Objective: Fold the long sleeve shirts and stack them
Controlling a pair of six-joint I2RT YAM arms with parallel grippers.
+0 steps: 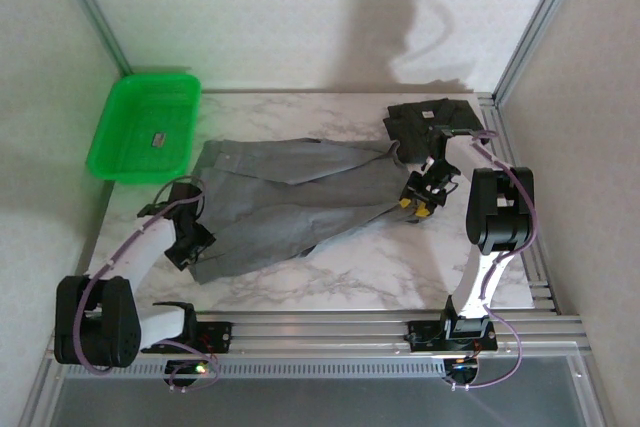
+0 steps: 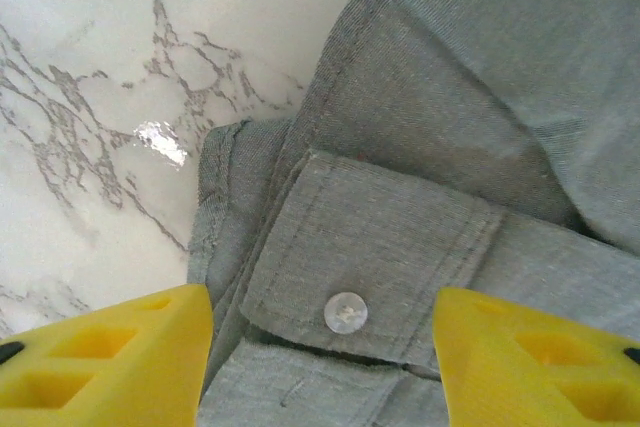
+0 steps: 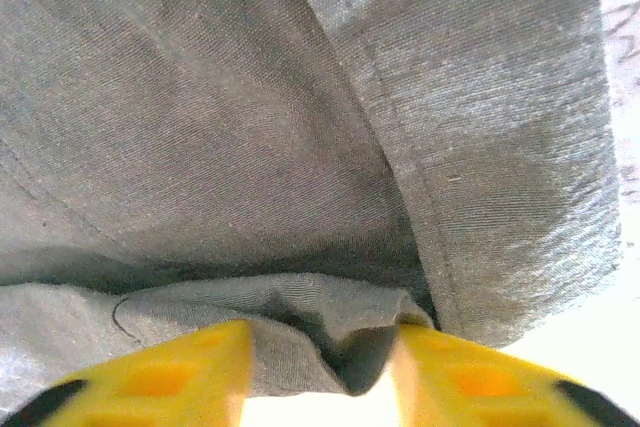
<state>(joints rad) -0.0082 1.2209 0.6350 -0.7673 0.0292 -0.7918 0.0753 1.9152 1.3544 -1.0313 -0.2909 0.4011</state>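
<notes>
Took marble table [image 1: 400, 282] as the work surface.

Found grey shirt [image 1: 290, 197] spread wide across its middle, wrinkled, with a long fold of cloth laid across the body. Judged folding under way, not finished.

Found charcoal shirt [image 1: 425, 119] at the far right corner, lying compact, just beyond the right arm and well apart from the left one. Judged it parked there to keep the middle free for the grey one; stacking not yet done.

Noted green tray [image 1: 140, 112] at the far left corner, apart from both shirts. Saw no part for it in the fold.

Located left gripper [image 1: 190, 245] at the near left edge of grey shirt and right gripper [image 1: 420, 202] at its right edge. Read as one arm per side, to handle a wide cloth evenly.

Left wrist view: jaws apart, yellow fingers [image 2: 120, 347] standing either side of a cuff [image 2: 370, 267] without touching it. Cuff flat on the shirt body, bare marble just beside. Read as sleeve end laid inward over the body, nothing held.

Right wrist view: jaws apart as well, with a slack hump of hem between the fingers [image 3: 180, 367], not pinched as far as visible.

Smallest item: one pale button [image 2: 346, 312] near the cuff's edge.
</notes>
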